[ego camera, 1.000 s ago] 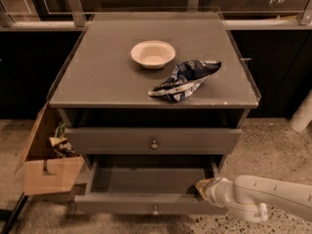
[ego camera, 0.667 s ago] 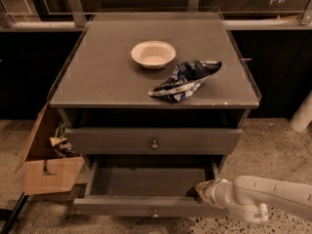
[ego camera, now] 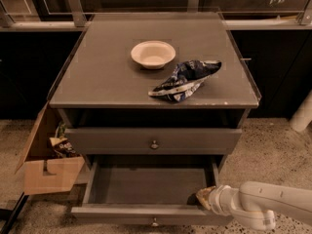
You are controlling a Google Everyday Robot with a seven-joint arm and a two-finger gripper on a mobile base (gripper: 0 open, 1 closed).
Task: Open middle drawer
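The middle drawer (ego camera: 117, 214) is pulled well out at the bottom of the grey cabinet. Its empty inside shows, and its small round knob (ego camera: 155, 222) sits at the centre of the front. My gripper (ego camera: 203, 198) is at the drawer's right front inner corner, just behind the front panel. The white arm (ego camera: 265, 204) reaches in from the lower right. The drawer above (ego camera: 112, 141), with its own knob (ego camera: 154, 144), stands nearly shut.
On the cabinet top (ego camera: 97, 77) are a white bowl (ego camera: 153, 53) and a blue patterned bag (ego camera: 185, 79). An open cardboard box (ego camera: 48, 172) with packets stands on the floor at the left. A white post (ego camera: 303, 112) is at the right.
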